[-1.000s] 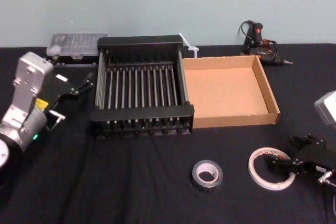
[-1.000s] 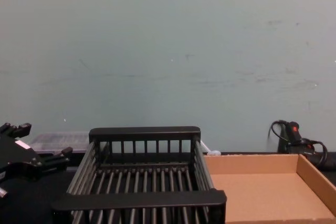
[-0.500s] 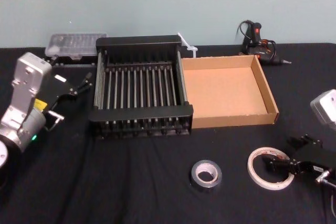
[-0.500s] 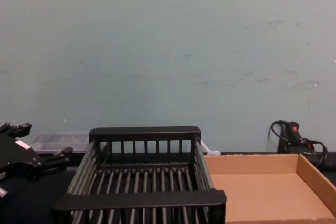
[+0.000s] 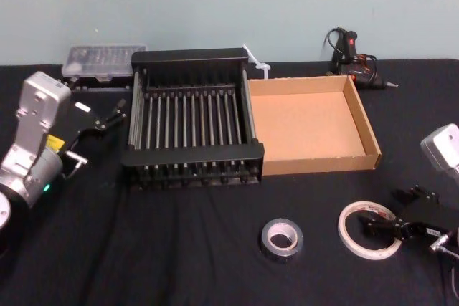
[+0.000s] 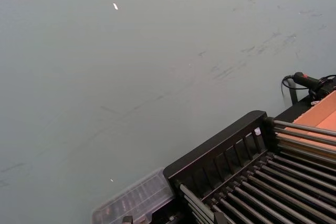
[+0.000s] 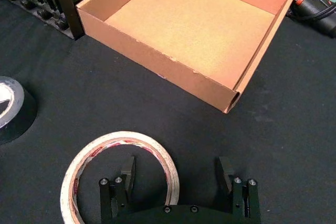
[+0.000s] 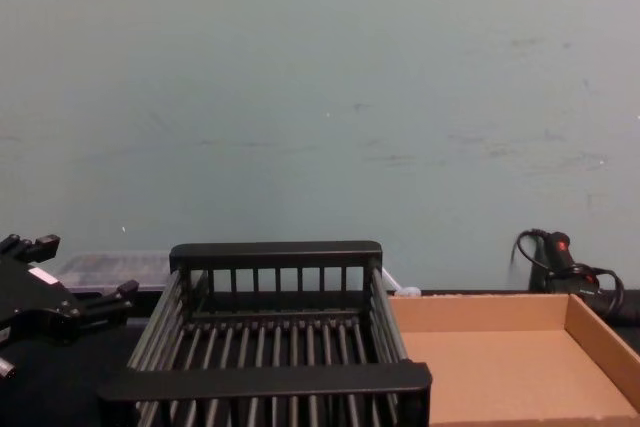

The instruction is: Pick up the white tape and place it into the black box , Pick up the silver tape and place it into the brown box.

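Head view has the right gripper (image 5: 380,211) shifted slightly over the last second, while the white tape (image 5: 364,207) lies unmoved on the table (image 5: 179,249), in front of the cardboard tray (image 5: 323,163). Its fingers (image 7: 127,170) are spread, one inside the ring and one outside, so the grasp looks near, not made. Whether they touch the tape is unclear. The grey tape (image 7: 10,109) is cut off at the wrist view's edge. The left gripper (image 5: 118,112) is parked beside the basket (image 5: 193,154); it is open and empty.

Black box (image 5: 193,154) left of brown box (image 5: 319,164); silver tape (image 5: 282,249) left of white tape (image 5: 346,231).
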`<move>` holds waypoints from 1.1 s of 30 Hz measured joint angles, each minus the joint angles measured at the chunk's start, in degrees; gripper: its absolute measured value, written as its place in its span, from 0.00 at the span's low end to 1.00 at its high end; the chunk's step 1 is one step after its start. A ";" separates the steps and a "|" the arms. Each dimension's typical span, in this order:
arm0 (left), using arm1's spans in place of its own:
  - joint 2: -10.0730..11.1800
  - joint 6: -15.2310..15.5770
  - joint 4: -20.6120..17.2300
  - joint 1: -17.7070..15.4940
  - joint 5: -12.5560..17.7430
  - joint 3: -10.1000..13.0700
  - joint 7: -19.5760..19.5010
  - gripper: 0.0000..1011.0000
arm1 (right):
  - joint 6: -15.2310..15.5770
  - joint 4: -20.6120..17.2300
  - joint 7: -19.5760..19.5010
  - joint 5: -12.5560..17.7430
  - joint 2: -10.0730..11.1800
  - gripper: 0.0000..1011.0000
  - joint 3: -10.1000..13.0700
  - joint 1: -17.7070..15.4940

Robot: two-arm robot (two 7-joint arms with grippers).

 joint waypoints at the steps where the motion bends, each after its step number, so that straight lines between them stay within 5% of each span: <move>1: 0.00 0.00 0.00 0.00 0.00 0.00 0.00 0.99 | -0.02 0.05 0.00 -0.05 -0.06 0.99 0.01 -0.01; 25: 0.00 0.00 0.00 0.00 0.00 0.00 0.00 0.99 | -0.22 0.07 -0.06 -0.13 -0.10 0.99 0.06 -0.06; 33: 0.00 0.00 0.00 0.00 0.00 0.00 0.00 0.99 | -0.22 0.04 -0.06 -0.12 -0.09 0.81 0.06 -0.06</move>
